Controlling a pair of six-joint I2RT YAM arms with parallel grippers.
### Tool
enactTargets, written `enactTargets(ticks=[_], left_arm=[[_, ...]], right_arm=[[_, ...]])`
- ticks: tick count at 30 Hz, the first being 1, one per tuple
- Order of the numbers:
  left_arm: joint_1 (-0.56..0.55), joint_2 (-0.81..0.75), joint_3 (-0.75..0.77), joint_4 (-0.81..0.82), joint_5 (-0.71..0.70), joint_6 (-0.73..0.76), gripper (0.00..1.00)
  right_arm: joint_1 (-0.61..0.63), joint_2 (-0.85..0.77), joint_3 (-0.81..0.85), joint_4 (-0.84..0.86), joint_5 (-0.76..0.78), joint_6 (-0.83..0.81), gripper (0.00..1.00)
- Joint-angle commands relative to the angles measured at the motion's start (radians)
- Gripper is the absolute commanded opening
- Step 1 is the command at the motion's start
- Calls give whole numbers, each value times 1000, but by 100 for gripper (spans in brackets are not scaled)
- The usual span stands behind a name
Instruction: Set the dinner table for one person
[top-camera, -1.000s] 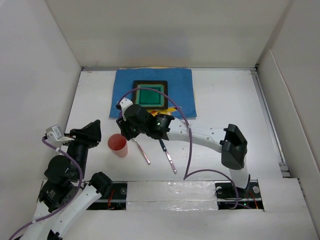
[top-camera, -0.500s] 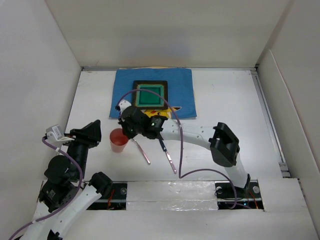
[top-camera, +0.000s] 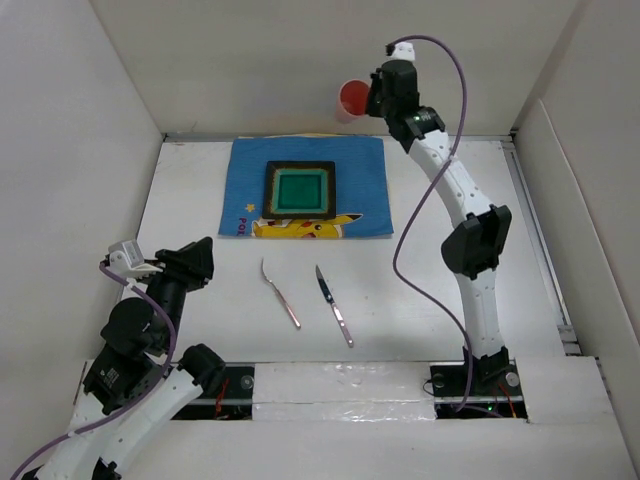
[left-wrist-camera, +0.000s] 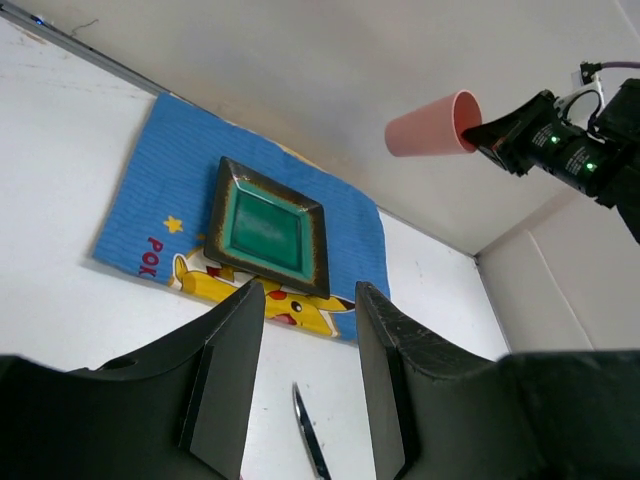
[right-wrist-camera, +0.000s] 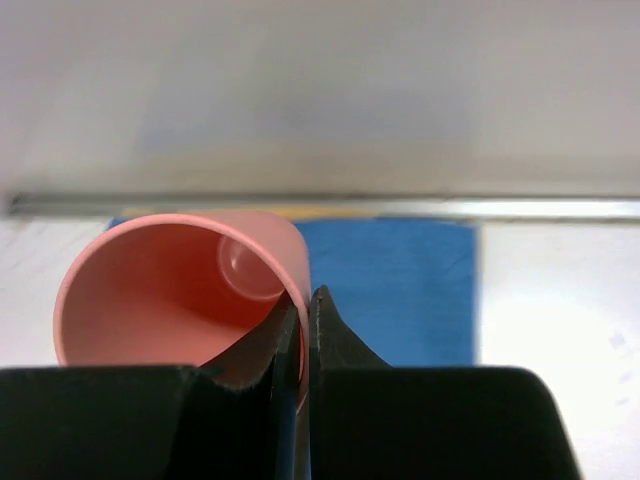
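The tabletop (top-camera: 180, 200) fills the whole floor of the box, with white walls hemming it in at 9, 12 and 3 o'clock and a metal rail (top-camera: 200, 136) running along the far edge. Down at 8 o'clock, close to the left wall, the left fingers (top-camera: 200, 256) sit high, spread a moderate way with nothing between them, pointing toward 1 o'clock. Right of them there's a patch of bare board, then the fork (top-camera: 280, 293) and the knife (top-camera: 335, 308) at about 6 o'clock, side by side but not touching, both slanted the same way. At 12 o'clock the blue placemat (top-camera: 250, 170) sits up near the rail with the green square plate (top-camera: 300, 190) on its middle. The right arm (top-camera: 470, 240) stands tall across the right half, and the right fingers (top-camera: 375, 95) are pinched on the rim of the pink cup (top-camera: 350, 98), one inside and one outside. It's tipped on its side in the air past the mat's 1 o'clock corner, in front of the far wall. There's a wide strip of bare tabletop at 3 o'clock, between the arm and the right wall.
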Motion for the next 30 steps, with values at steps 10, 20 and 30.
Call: enactTargets(ticks=[10, 20, 30], left_arm=[[3, 34, 1, 47, 7, 26, 39], [3, 49, 3, 54, -2, 32, 39], [3, 54, 3, 57, -2, 35, 39]], right_arm=[[-202, 252, 241, -129, -55, -5, 0], [-202, 294, 194, -132, -87, -7, 0], [-179, 337, 237, -128, -79, -7, 0]])
